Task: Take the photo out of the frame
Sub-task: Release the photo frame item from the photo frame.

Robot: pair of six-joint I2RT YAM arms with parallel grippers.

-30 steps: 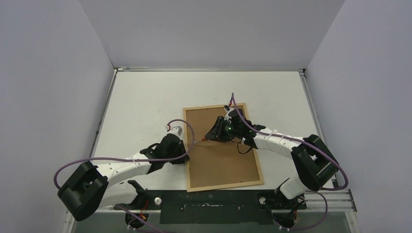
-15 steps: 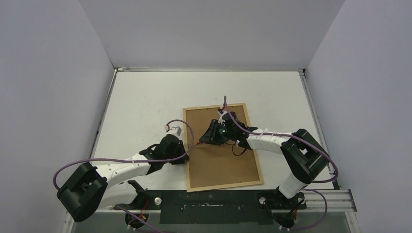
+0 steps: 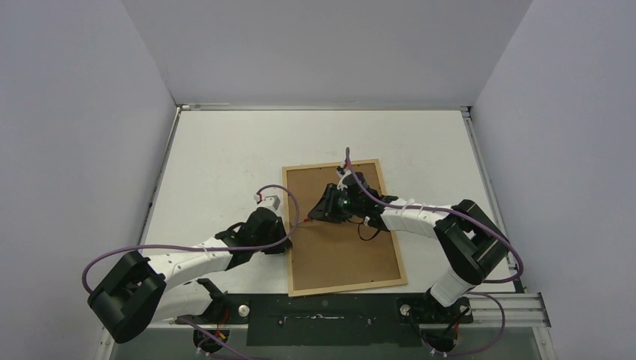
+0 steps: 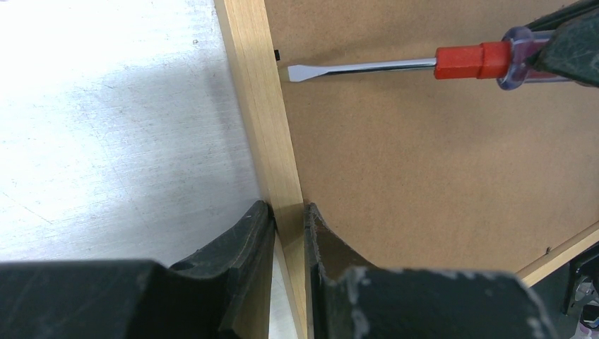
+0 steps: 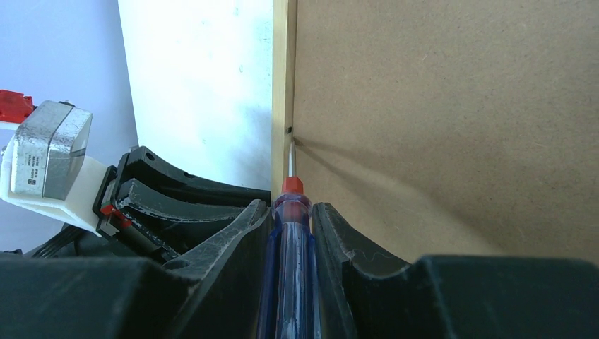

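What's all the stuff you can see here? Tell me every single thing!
table: one, white, under everything.
frame: one, light wood, lying back-up in the middle of the table.
backing panel: one, brown, sitting inside the frame.
screwdriver: one, red and clear-blue handle with a silver flat blade, tip at the frame's inner left edge.
tab: one, tiny and black, on that inner edge beside the blade tip.
left gripper: one, black, shut on the frame's left rail.
right gripper: one, black, shut on the screwdriver handle.
left arm, right arm: two, white and black, reaching from the near edge.
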